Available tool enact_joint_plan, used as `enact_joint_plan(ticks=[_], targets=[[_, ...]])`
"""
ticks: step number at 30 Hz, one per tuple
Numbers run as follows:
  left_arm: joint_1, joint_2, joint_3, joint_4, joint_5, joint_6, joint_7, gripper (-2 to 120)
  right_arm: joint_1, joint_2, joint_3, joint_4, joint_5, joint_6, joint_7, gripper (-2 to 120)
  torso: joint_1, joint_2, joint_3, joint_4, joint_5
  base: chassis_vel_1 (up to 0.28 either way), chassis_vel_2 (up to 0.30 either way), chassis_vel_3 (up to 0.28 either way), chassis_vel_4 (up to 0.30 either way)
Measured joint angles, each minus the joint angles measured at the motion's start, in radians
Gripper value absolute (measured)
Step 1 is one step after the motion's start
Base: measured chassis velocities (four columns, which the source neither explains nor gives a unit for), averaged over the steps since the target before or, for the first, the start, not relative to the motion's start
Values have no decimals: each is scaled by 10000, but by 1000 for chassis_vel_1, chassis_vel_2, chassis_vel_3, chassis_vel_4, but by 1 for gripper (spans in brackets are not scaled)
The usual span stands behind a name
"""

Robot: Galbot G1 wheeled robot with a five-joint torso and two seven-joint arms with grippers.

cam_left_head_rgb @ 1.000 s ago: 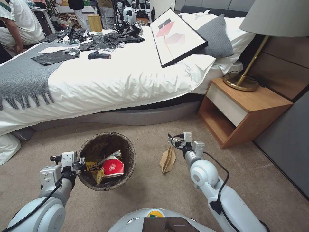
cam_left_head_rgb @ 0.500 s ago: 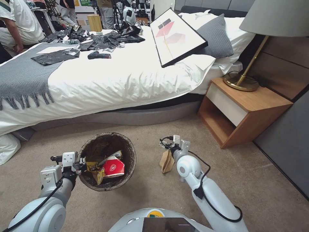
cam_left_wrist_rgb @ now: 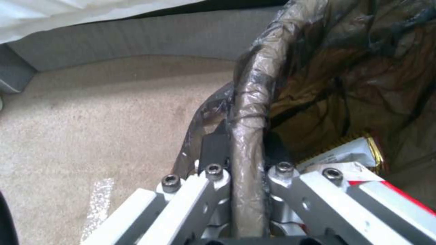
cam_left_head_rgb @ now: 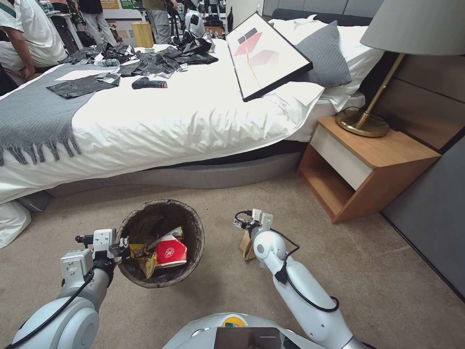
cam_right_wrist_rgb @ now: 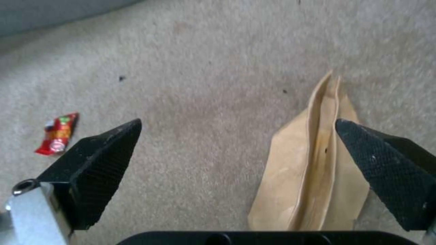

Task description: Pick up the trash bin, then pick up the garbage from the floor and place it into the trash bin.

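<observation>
Nearest the robot, the left claw (cam_left_head_rgb: 120, 250) is clamped on the rim of the trash bin (cam_left_head_rgb: 191, 228), one finger (cam_left_wrist_rgb: 213, 149) outside the bag-lined edge and the other inside it. The bin sits low over the carpet (cam_left_head_rgb: 387, 271) at the robot's left front, holding a red-and-white wrapper (cam_left_head_rgb: 169, 252) and a yellow snack packet (cam_left_head_rgb: 140, 253). To its right, the right claw (cam_left_head_rgb: 240, 224) hangs over the floor with its jaws spread wide and nothing between them. A brown paper bag (cam_right_wrist_rgb: 313, 170) lies flat on the carpet under it, just beside one black pad (cam_right_wrist_rgb: 386, 170). A small red wrapper (cam_right_wrist_rgb: 58, 133) lies well apart on the carpet. Beyond stands the bed (cam_left_head_rgb: 193, 116), with a wooden nightstand (cam_left_head_rgb: 368, 169) to the right.
</observation>
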Motion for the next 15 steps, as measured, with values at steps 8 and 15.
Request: enact_joint_plan(ticks=[8,15], targets=[[37,15,-10,0,3,0,-6,3,349,337,-75,-1024,136,-4,233,100,0,0,0,0,0,0,0,0,0],[10,-3,4,0,9,0,-7,3,479,488,-72,-1479,173,12,321,100,0,0,0,0,1,0,0,0,0]])
